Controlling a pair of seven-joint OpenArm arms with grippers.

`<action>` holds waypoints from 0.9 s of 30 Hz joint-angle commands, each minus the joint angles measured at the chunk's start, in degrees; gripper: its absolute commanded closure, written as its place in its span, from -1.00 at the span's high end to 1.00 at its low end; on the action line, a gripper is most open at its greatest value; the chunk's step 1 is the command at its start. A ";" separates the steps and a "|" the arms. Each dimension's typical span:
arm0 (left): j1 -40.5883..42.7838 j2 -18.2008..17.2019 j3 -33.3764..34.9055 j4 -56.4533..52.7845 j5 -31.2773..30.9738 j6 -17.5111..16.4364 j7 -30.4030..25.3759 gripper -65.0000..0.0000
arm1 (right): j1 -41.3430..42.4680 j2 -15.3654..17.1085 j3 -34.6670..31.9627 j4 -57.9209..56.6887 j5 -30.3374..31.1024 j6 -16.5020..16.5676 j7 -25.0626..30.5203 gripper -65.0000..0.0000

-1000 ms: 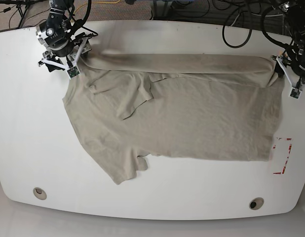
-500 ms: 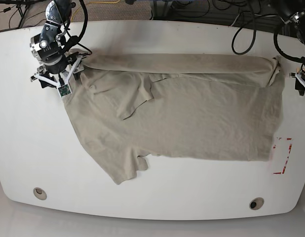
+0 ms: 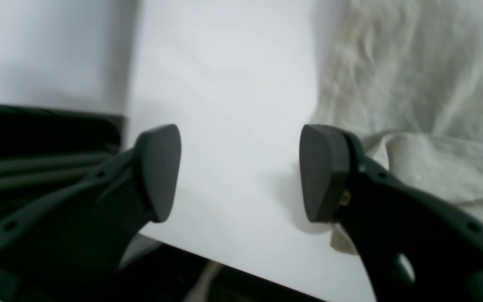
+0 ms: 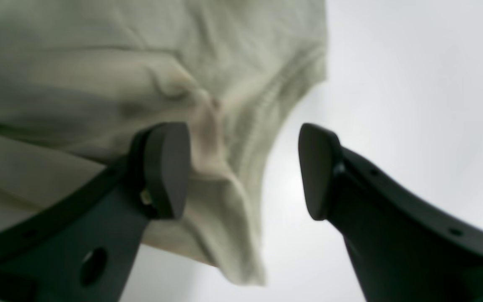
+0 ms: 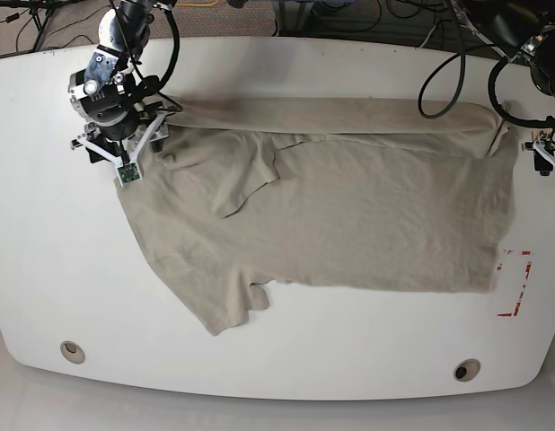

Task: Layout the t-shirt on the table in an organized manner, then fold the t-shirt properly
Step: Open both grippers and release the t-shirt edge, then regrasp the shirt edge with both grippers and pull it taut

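Note:
The beige t-shirt point(image 5: 331, 211) lies spread across the white table point(image 5: 349, 359), its far edge folded over in a long band and one sleeve pointing toward the near left. At the shirt's far-left corner in the base view, my right gripper point(image 5: 125, 154) hovers open. In the right wrist view, the right gripper point(image 4: 243, 170) has its left finger point(image 4: 166, 167) over the t-shirt point(image 4: 99, 84), with a cloth edge lying between the jaws, ungripped. My left gripper point(image 3: 239, 172) is open over bare table, its right finger point(image 3: 321, 172) beside the t-shirt point(image 3: 426, 84). In the base view the left gripper point(image 5: 542, 160) sits just off the shirt's far-right corner.
Two round grey grommet holes point(image 5: 72, 351) point(image 5: 466, 369) sit near the table's front edge. A red-tape mark point(image 5: 515, 283) lies at the right, beside the shirt's hem. Black cables point(image 5: 439, 63) hang over the back edge. The table's edge shows in the left wrist view point(image 3: 241, 268).
The left gripper has pulled right, off the shirt's far-right corner. The right gripper swung left, then came back over the far-left corner. The shirt itself has barely shifted.

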State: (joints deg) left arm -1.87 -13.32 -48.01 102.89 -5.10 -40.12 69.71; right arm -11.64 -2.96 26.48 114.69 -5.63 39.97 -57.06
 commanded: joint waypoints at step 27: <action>10.97 -2.55 5.42 -3.68 -20.87 0.12 6.38 0.24 | -1.33 -0.34 -8.77 0.87 0.31 0.03 1.19 0.17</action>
State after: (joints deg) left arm 8.58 -14.96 -42.59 97.14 -25.21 -39.94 76.51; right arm -13.43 -3.49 17.63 114.65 -5.69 40.10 -56.80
